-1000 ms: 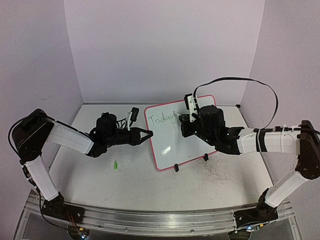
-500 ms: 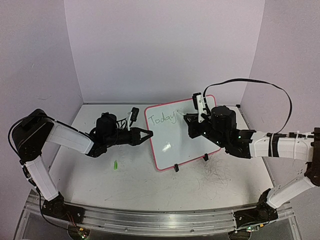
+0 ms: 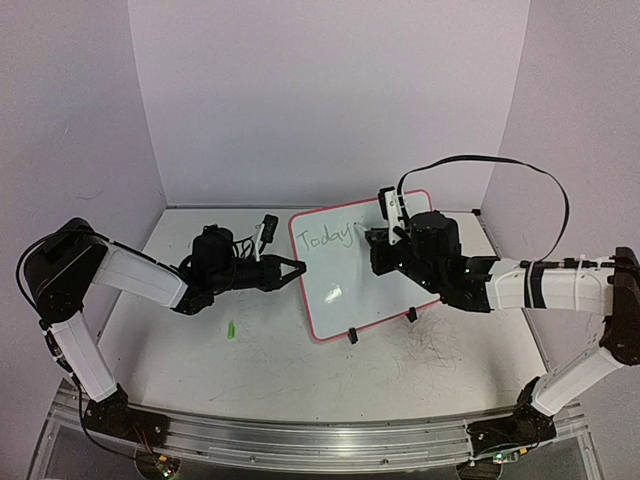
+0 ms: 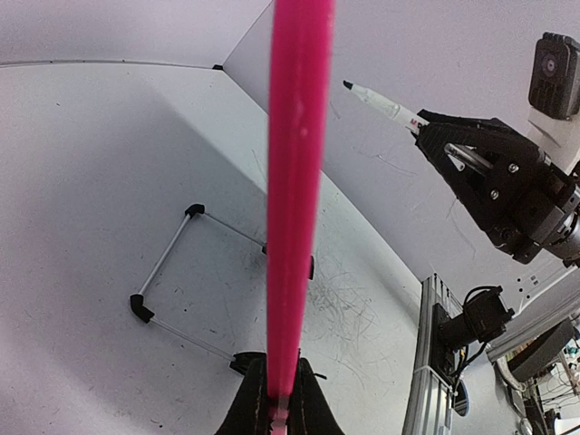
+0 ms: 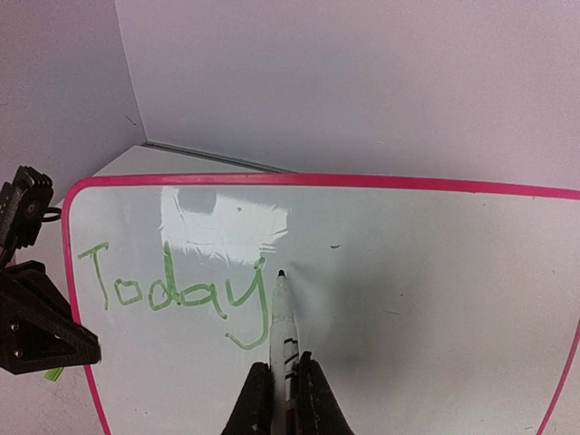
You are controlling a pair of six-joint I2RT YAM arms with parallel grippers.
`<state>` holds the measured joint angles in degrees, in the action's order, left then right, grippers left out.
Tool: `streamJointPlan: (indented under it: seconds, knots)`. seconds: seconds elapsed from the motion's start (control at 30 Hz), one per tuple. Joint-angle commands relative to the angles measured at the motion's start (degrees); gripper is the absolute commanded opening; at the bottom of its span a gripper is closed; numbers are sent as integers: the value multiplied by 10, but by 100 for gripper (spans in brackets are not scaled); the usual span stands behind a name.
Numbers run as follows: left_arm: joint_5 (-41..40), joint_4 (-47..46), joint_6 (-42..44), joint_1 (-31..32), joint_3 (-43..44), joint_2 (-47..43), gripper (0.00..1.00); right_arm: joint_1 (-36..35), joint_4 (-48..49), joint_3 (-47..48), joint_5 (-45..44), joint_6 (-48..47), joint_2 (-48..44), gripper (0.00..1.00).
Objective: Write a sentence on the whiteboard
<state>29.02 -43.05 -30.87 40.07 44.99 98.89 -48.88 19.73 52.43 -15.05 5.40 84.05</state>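
Observation:
The whiteboard (image 3: 365, 275) stands tilted at mid-table on black clip feet (image 3: 352, 336) and has a pink rim. The sentence (image 5: 172, 290) reads only "Today" in green, at the board's upper left (image 3: 322, 238). My left gripper (image 3: 296, 267) is shut on the board's left rim (image 4: 294, 181), which runs up from between its jaws (image 4: 281, 412). My right gripper (image 5: 285, 390) is shut on a white marker (image 5: 283, 331). The marker's dark tip (image 5: 281, 274) is just right of the "y", close to the surface. Whether it touches, I cannot tell. Seen from above, that gripper (image 3: 385, 236) hangs over the board's right side.
A small green cap (image 3: 231, 329) lies on the table left of the board. A black-and-white object (image 3: 265, 232) sits behind the left gripper. Pen scribbles (image 3: 435, 350) mark the tabletop at the front right. Purple walls close in the back and sides.
The right gripper swung right and away from the word with the marker, then came back left, so the tip is again beside the "y". The left arm and the board have not moved.

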Motion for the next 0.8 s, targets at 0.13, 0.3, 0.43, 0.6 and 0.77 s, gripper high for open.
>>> streamJointPlan:
  seconds: [0.13, 0.3, 0.43, 0.6, 0.77]
  knots:
    - [9, -1, 1, -2, 7, -25, 0, 3, 24, 42, -12, -12, 23, 0]
    - [9, -2, 1, -2, 5, -26, 0, 4, 27, 51, -14, -14, 32, 0]
    - [9, -2, 1, -2, 4, -26, 0, 6, 29, 56, -14, -16, 38, 0]
    - [10, -2, 1, -3, 5, -26, 0, 8, 30, 62, -22, -16, 48, 0]
    - [9, -2, 2, -2, 3, -28, 0, 8, 13, 56, -30, -6, 54, 0]
